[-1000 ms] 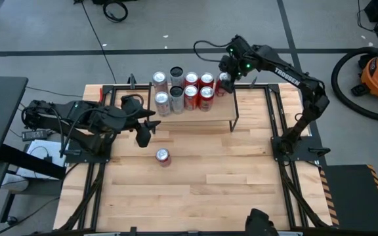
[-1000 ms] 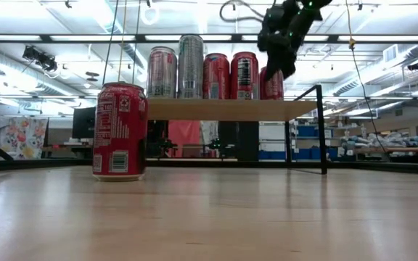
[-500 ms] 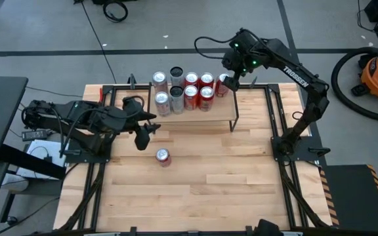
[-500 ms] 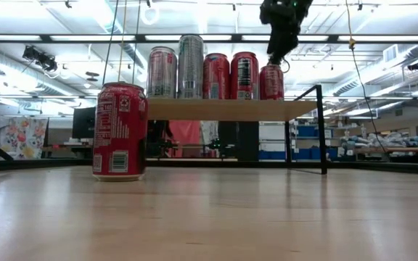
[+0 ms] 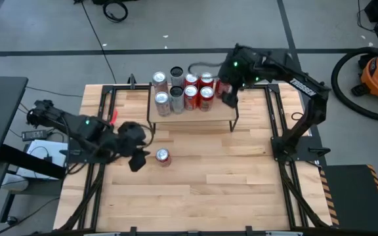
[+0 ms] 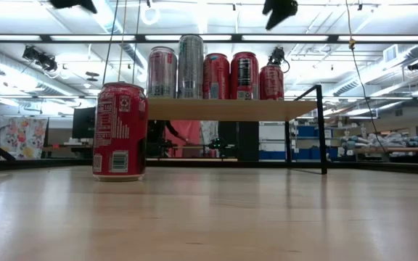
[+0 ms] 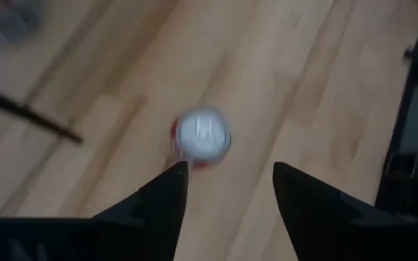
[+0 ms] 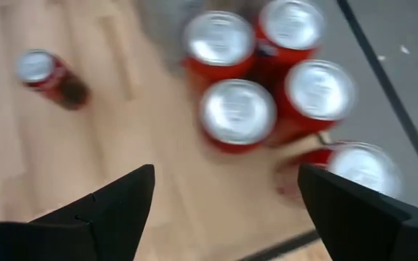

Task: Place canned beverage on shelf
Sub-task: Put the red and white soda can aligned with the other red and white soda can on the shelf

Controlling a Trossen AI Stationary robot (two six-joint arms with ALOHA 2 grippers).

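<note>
High view: wooden worktop (image 5: 195, 190) in a black frame, with the shelf (image 5: 195, 111) standing at its far edge, a low light-wood board on thin black legs.

Shelf stock: nine cans in a cluster at the board's far side. Two silver cans and two grey ones sit on the left, five red ones to their right. The outermost red can (image 5: 219, 86) stands at the right end of the board, upright and free of any grip.

Right hand (image 5: 229, 98): a second ago it was down over that outermost red can; now it is raised above the shelf's right end and drawn a little toward the worktop, fingers spread wide, empty. The right wrist view shows the can tops below and between the parted fingers, nothing clamped. Judgement: that can is delivered and this arm's placement is finished.

Remaining item: one red can (image 5: 163, 157) upright on the bare worktop, left of centre, well apart from the shelf and nearer the front.

Left hand (image 5: 136, 162): a second ago it hung nearer the shelf's left leg; now it hangs well above the red can's height, on the can's left. Fingers stand apart, holding nothing. The left wrist view shows the can top just ahead of the gap between the two fingertips, not yet between them.

Judgement: the next pick is opening; the left hand needs to advance and straddle the can before closing.
</note>
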